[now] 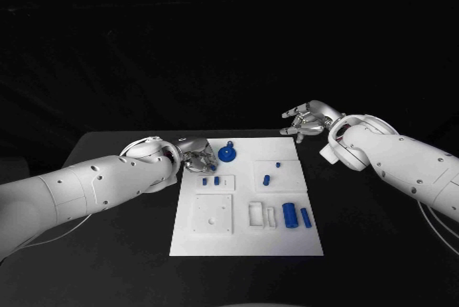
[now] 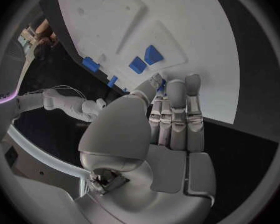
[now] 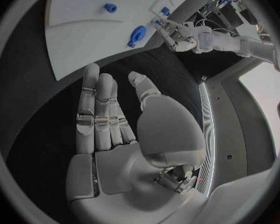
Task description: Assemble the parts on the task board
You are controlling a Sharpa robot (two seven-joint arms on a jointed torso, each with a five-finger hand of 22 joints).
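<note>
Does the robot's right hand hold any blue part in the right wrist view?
No: the right hand is flat with its fingers stretched out over the black table, and nothing lies in it.

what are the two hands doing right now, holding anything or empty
Left hand: over the task board's left edge, fingers straight and close together, holding a small blue part between thumb and fingertips.
Right hand: open and empty, off the board's far right corner.

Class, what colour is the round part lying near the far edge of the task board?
Blue. The round part shows best in the head view.
</note>
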